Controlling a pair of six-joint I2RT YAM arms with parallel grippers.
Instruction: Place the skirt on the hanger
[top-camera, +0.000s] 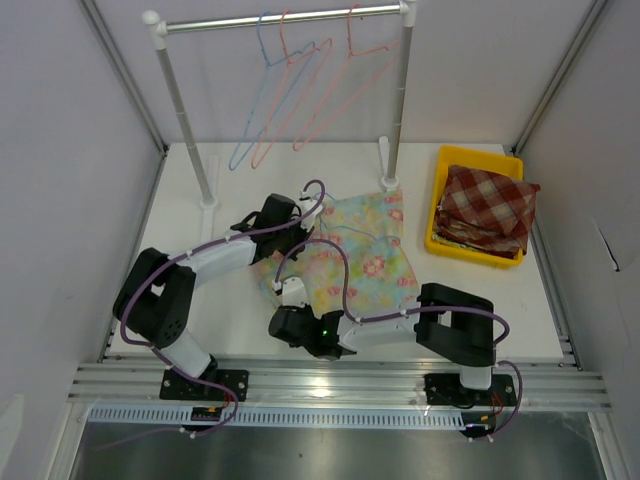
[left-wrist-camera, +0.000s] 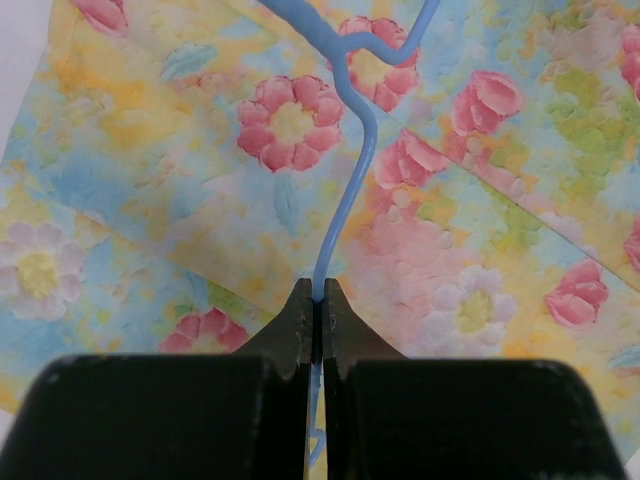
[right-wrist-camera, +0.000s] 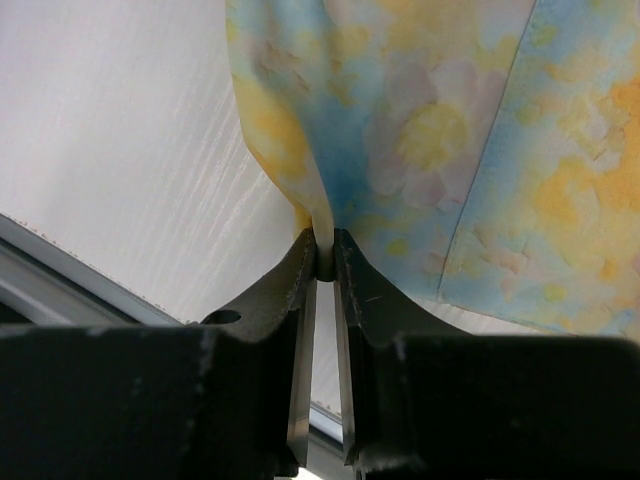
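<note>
The floral skirt (top-camera: 365, 262) lies spread on the white bench (top-camera: 485, 300), between grey walls (top-camera: 60, 100). The left tool (left-wrist-camera: 318, 292) is clamped on a blue hanger (left-wrist-camera: 352, 165) over the fabric. The right tool (right-wrist-camera: 322, 252) pinches the skirt's near edge.

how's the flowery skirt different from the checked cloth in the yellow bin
The pastel floral fabric skirt lies spread out on the white table; the red-brown checked cloth sits folded in the yellow plastic bin. The skirt's edge is pinched by the right gripper, and the left gripper holds a blue wire hanger over it; the checked cloth is touched by neither gripper. Both are patterned fabric.
</note>
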